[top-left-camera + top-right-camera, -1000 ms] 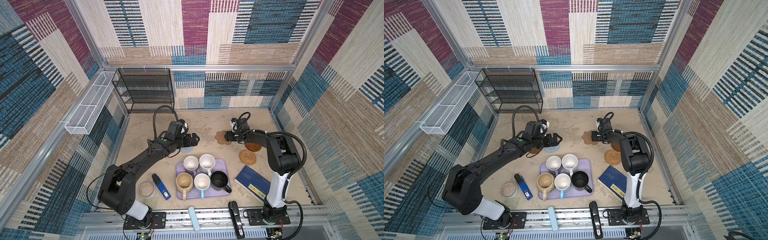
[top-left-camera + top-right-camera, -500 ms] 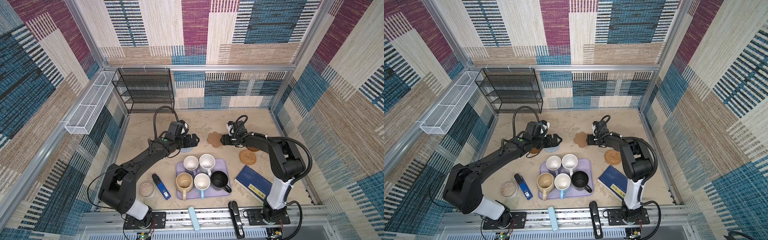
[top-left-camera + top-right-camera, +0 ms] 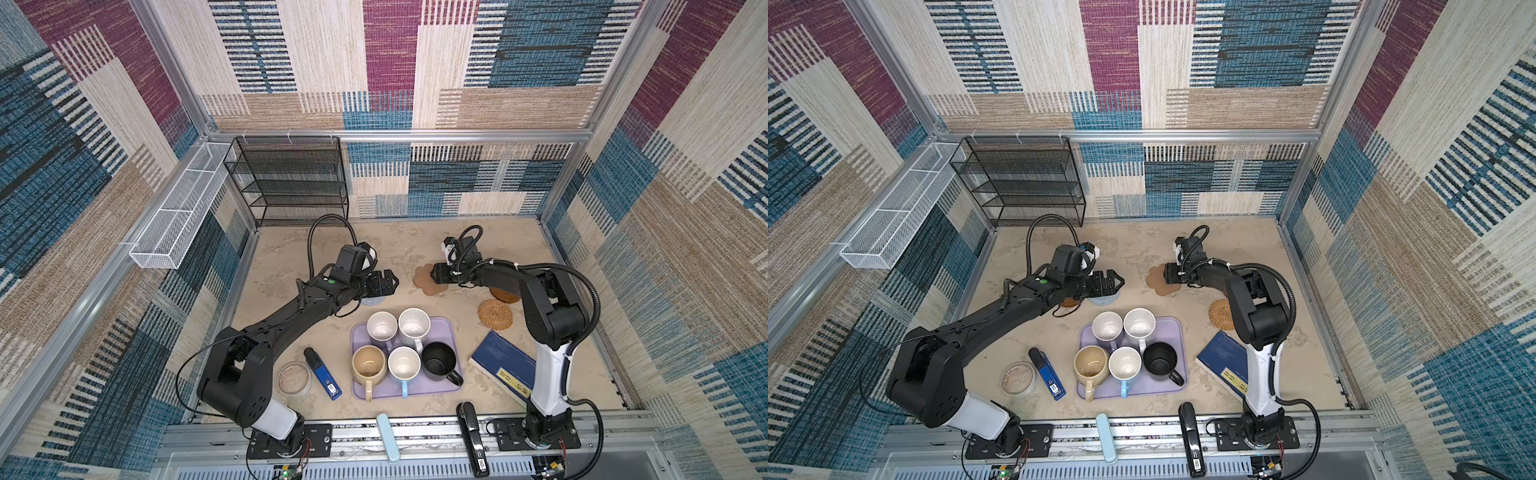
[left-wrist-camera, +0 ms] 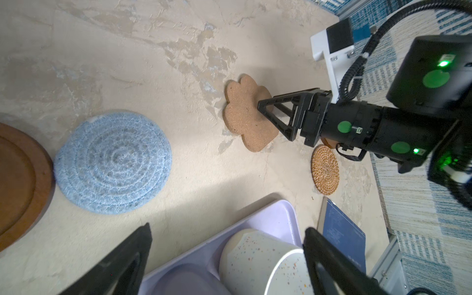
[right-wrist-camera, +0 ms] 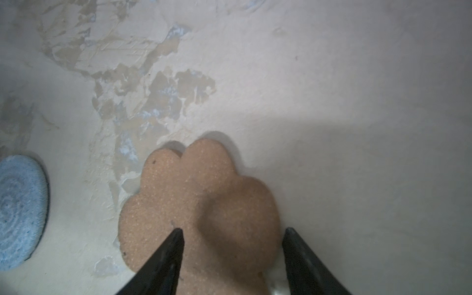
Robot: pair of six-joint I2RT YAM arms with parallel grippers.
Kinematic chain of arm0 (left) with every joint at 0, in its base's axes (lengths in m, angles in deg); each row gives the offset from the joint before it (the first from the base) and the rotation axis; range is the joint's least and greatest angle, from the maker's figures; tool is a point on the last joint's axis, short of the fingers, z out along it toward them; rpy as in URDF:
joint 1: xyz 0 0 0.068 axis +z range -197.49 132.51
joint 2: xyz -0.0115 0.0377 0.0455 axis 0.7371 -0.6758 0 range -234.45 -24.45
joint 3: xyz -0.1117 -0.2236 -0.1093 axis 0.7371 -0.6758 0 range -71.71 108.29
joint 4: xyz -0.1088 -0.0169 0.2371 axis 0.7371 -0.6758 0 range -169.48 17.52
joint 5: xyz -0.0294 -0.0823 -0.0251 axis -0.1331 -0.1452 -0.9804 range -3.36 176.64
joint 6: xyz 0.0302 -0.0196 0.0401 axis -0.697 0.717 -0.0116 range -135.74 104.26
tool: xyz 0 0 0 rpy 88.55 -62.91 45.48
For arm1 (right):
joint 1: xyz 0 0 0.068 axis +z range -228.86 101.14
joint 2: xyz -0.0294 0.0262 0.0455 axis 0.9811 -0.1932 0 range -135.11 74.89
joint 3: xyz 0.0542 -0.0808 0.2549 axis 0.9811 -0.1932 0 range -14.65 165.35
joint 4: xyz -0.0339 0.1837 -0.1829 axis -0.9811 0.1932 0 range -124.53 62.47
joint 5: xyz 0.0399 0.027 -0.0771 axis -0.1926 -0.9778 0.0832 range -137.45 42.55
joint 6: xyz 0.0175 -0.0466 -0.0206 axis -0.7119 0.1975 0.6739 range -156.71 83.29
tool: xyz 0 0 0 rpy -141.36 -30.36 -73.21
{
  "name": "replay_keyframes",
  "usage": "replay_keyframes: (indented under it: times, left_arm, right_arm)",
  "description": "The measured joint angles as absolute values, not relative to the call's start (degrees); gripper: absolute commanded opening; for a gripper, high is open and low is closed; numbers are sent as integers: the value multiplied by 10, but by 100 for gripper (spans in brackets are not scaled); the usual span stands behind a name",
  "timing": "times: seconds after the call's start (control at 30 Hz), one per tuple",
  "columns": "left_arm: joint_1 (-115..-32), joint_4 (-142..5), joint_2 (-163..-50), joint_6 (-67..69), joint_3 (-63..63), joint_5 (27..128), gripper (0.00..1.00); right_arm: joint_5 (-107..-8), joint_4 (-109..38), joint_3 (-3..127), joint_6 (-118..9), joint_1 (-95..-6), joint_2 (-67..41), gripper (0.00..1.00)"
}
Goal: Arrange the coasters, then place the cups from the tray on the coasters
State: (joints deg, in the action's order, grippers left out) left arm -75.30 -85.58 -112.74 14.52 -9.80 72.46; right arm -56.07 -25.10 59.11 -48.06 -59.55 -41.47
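The mottled beige worktop carries a lavender tray near its front edge. Beyond the tray lie a wooden disc, a pale blue woven coaster and a flower-shaped coaster. In both top views, a rattan coaster, a second wooden disc and a dark blue book lie to the tray's right. A clear dish and a blue device lie to its left. A black wire rack stands far behind it.

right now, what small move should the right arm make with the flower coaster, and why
Probably press down lightly and slide the flower coaster a little toward the pale blue coaster. The right gripper's fingers are spread over it, one tip on its surface, while it lies flat on the table, and bare table separates it from the blue one.
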Motion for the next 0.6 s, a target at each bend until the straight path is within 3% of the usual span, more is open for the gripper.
replay_keyframes:
  times: [0.6]
  left_arm:
    - [-753, -847, -1120, 152, -117, 715, 95]
  right_arm:
    - [-553, -277, 515, -564, -547, -365, 58]
